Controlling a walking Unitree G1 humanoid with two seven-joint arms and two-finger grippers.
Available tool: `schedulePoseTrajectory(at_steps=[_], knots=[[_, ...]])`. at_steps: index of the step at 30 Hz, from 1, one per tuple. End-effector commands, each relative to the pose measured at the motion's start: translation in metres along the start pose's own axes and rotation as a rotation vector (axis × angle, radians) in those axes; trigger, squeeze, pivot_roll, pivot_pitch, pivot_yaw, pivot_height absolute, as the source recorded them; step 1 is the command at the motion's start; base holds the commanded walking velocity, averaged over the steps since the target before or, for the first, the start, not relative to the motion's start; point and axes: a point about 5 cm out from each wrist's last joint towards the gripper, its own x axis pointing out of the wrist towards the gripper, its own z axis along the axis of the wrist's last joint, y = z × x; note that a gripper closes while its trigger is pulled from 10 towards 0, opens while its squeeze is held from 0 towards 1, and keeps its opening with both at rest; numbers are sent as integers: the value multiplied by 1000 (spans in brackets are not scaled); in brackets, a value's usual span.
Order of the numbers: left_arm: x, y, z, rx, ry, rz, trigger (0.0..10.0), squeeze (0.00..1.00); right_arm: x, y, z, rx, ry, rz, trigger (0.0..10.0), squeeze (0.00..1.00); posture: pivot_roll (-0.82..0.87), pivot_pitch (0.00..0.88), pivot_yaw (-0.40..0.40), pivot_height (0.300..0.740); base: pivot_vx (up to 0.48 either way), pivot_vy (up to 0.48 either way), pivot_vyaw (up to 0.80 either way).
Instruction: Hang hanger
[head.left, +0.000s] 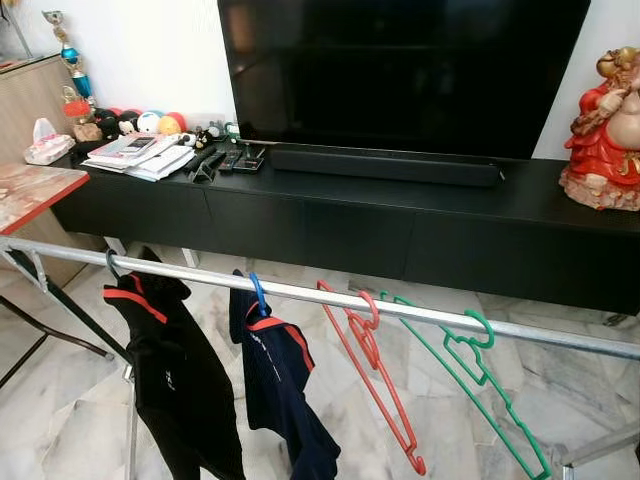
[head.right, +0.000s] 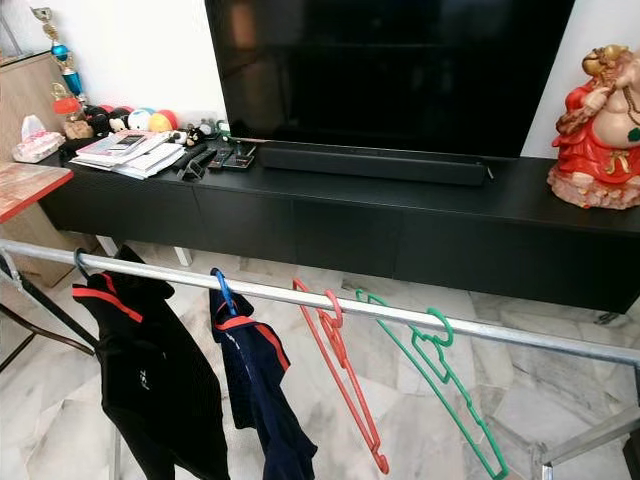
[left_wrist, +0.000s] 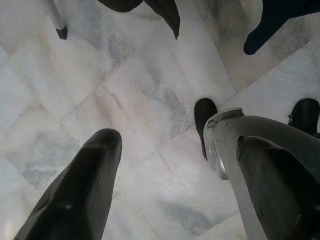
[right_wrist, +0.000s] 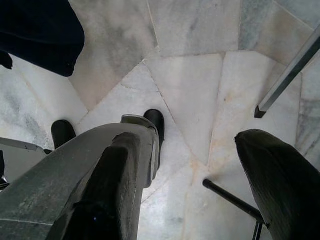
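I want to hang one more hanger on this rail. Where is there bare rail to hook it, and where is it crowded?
The rail is bare right of the green hanger, and between the two dark shirts. The red hanger and green one hang close together.

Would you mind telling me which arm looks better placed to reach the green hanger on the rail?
Right, probably. The green hanger hangs toward the robot's right end of the rail. Both the left pincer and right pincer point open at the floor, holding nothing.
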Motion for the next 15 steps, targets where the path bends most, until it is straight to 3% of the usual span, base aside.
schedulePoseTrajectory(at_steps=[1,15], knots=[[-1,2,-5,0,25,10,10000,0,0,0,-1,14,-4,-4,10000,0,10,0,27,740,0,0,0],[-1,2,-6,-7,30,6,10000,0,0,-1,-1,4,-2,0,10000,0,13,0,20,740,0,418,0]])
